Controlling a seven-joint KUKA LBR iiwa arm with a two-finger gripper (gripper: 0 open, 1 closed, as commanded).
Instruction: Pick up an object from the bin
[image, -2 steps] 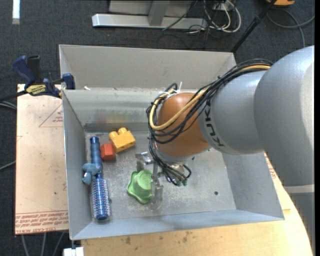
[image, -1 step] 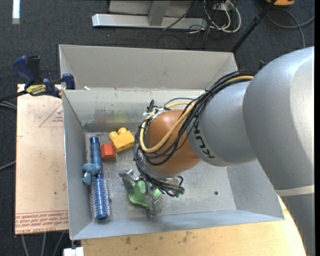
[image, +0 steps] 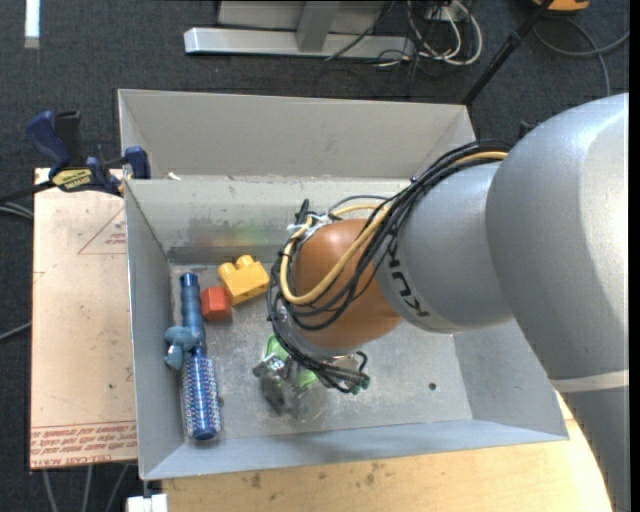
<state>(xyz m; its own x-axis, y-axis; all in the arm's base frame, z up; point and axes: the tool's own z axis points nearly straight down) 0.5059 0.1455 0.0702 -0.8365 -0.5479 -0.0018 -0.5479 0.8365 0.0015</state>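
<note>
Green thing (image: 272, 349), small and bright, is seen on the floor of the grey metal bin (image: 420, 372), about midway between the back and front walls and somewhat left of the middle; most of it is hidden under the robot's wrist, so its kind and shape cannot be told; a second sliver of green is seen just to the right, under the same wrist, and whether it belongs to the same thing cannot be told. The gripper (image: 286, 392) is lowered to the bin floor just beside and in front of the green thing; whether the claw is apart, together, or clamped on anything cannot be told, since the dark metal parts are seen only as a tangle. Above the gripper, the wrist is wrapped in a rounded orange cover (image: 340, 285), over which black and yellow cables (image: 300, 270) are looped; the thick grey arm (image: 500, 250) is extended in from the right. To the left, well apart from the gripper, an orange-red block (image: 216, 303) is set touching a yellow brick (image: 244, 278); along the left wall a blue brush (image: 197, 375) is laid lengthwise, bristled head toward the front.
</note>
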